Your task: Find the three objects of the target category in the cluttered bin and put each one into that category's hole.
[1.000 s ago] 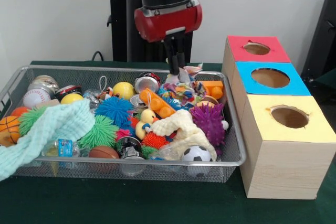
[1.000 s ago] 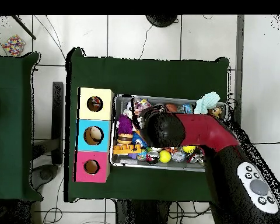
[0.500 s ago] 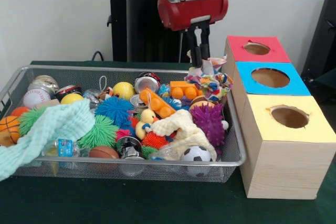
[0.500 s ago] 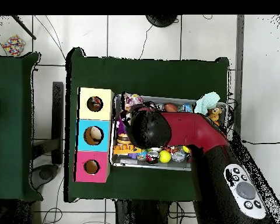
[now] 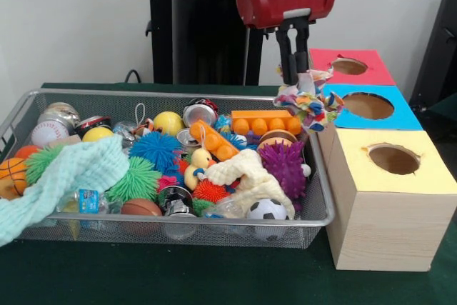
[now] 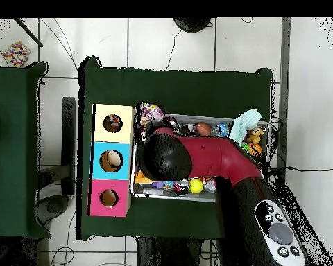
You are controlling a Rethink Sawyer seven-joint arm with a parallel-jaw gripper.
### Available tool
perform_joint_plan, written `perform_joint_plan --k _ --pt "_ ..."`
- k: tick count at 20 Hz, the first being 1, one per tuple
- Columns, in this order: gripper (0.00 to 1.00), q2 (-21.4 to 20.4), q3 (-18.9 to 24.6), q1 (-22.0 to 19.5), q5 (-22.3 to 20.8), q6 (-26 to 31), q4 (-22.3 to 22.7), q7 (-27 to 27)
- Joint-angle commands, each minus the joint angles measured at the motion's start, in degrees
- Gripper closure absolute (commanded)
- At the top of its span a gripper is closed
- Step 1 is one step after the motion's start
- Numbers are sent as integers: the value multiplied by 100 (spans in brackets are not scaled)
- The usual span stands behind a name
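Note:
My gripper (image 5: pixel 294 78) is shut on a white cloth with multicoloured patches (image 5: pixel 309 101). It holds the cloth in the air over the right end of the silver wire-mesh bin (image 5: pixel 171 222), beside the yellow-topped box. The cloth hangs below the fingers, clear of the clutter. The yellow-topped wooden box (image 5: pixel 421 176) stands nearest the camera on the right, and its round dark hole (image 5: pixel 393 158) is open. In the overhead view the arm covers the gripper and much of the bin (image 6: pixel 204 118). The yellow box's hole (image 6: pixel 113 123) shows there at upper left.
The bin holds spiky rubber balls, sport balls, cans, an orange block (image 5: pixel 265 122), a cream cloth (image 5: pixel 250 175) and a mint cloth (image 5: pixel 71 176) draped over its left end. The red-topped box (image 5: pixel 349 66) stands at the far end of the row.
The gripper has carried the multicoloured cloth, already held in the air, further up and to the right, towards the boxes.

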Motion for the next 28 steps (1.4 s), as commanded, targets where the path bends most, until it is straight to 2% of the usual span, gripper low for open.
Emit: perform_joint_plan --k 1,8,13,17,22,28 --pt "100 0 -352 212 266 -527 632 1634" --pt "100 62 -639 596 278 -711 630 1501" --pt "100 183 -864 915 358 -948 687 1673" --pt "100 171 -744 865 384 -1140 801 1576" --pt "100 186 -792 886 447 -1312 845 1588" --pt "100 325 -1269 1314 495 -1634 789 1730"
